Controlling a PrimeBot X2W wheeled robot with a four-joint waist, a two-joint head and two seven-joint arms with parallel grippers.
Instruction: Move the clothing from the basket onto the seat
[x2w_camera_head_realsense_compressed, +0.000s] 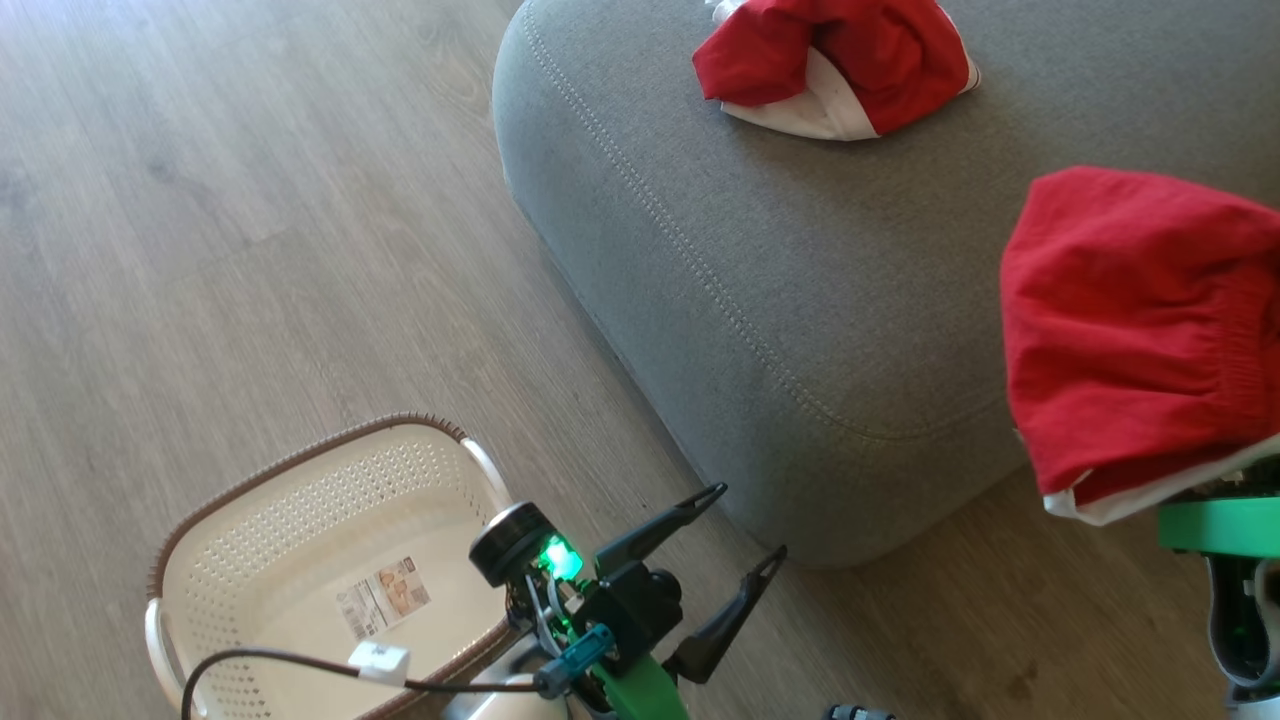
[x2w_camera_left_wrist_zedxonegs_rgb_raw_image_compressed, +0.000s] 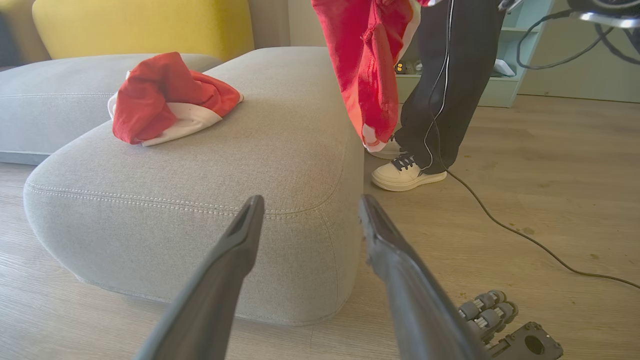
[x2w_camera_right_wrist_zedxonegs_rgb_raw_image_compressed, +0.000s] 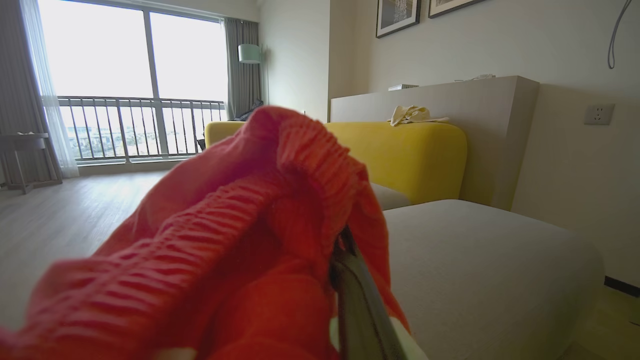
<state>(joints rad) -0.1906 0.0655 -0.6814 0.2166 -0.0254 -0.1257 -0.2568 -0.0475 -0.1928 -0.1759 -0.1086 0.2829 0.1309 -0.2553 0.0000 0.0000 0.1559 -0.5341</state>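
Basket (x2w_camera_head_realsense_compressed: 330, 490) on floor (x2w_camera_head_realsense_compressed: 200, 200). Garment (x2w_camera_head_realsense_compressed: 840, 65) crumpled on seat (x2w_camera_head_realsense_compressed: 750, 250). Second garment (x2w_camera_head_realsense_compressed: 1130, 330): pinched in closed right fingers (x2w_camera_right_wrist_zedxonegs_rgb_raw_image_compressed: 356, 300). Left fingers (x2w_camera_head_realsense_compressed: 665, 522): wide apart, holding nothing.

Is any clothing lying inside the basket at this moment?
No, the basket holds just a label sticker; one red garment lies on the seat, and a second red garment hangs clear of it.

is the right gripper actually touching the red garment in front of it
Touching. In the right wrist view the red garment bunches around the right gripper, its fabric pinched between the shut fingers.
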